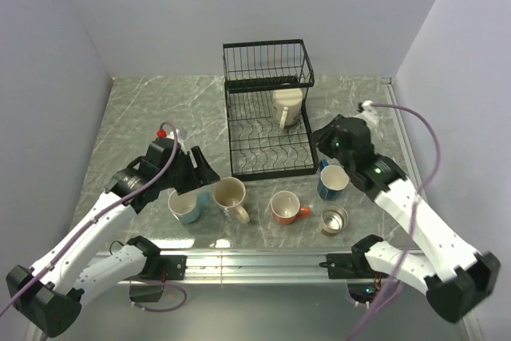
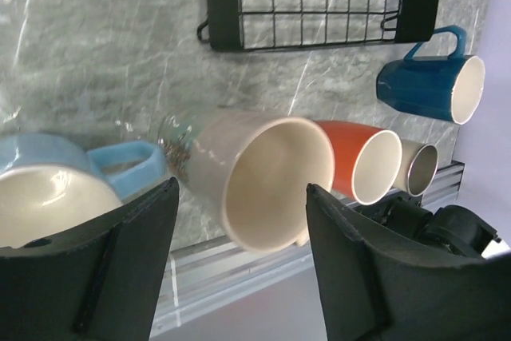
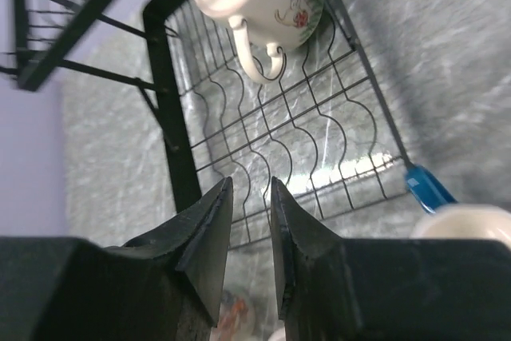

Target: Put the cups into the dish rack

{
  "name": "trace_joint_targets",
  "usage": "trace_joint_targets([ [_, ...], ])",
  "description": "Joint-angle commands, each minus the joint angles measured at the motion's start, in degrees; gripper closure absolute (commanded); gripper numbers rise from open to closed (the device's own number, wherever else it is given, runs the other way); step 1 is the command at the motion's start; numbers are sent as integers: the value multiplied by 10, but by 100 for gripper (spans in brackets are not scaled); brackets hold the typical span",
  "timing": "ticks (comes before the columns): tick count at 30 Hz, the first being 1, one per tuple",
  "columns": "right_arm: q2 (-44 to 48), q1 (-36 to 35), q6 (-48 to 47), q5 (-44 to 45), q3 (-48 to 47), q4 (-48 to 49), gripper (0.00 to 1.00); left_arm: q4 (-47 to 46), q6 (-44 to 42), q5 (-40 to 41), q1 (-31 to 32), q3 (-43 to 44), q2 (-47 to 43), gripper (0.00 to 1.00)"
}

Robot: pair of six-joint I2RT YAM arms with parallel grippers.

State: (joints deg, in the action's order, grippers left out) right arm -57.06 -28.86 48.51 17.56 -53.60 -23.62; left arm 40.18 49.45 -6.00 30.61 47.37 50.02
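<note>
Pincer [image 2: 235, 257] over glossy cream mug [image 2: 263, 177]

One cream cup [image 1: 287, 106] inverted in black dish rack [image 1: 267, 109]; five cups [image 1: 271, 201] upright in front.

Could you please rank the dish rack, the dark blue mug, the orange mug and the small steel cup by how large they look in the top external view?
1. Dish rack, by far the largest.
2. Dark blue mug and orange mug, too alike to separate.
3. Small steel cup, smallest.
</note>
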Motion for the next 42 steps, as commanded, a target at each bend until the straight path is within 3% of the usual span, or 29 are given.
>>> trace_joint_targets([
  [1,60,-2,-8,35,3,-92,66,2,-30,13,7,36,21,31],
  [8,194,-1,4,50,22,-192,66,15,-15,58,58,20,70,42],
  [13,240,-1,19,39,25,-228,67,7,2,89,103,13,121,53],
  [19,259,-1,9,41,-3,-267,69,-4,13,98,125,21,177,89],
  [20,264,-1,6,41,-5,-274,69,-7,13,94,125,22,180,100],
  [25,277,-1,8,-1,-12,-271,70,29,9,118,125,79,160,100],
  [29,285,-1,13,-112,-5,-198,54,66,-9,125,118,153,137,100],
  [30,285,-1,17,-138,0,-179,45,63,-12,119,115,166,122,100],
  [32,275,-1,41,-218,2,-124,33,19,-12,87,112,187,100,100],
  [36,239,-2,115,-334,6,-30,19,-93,15,49,106,179,26,100],
  [39,206,-8,194,-388,10,37,21,-191,26,58,105,142,-28,100],
  [42,176,-15,257,-391,-8,46,22,-274,25,119,105,102,-71,100],
])
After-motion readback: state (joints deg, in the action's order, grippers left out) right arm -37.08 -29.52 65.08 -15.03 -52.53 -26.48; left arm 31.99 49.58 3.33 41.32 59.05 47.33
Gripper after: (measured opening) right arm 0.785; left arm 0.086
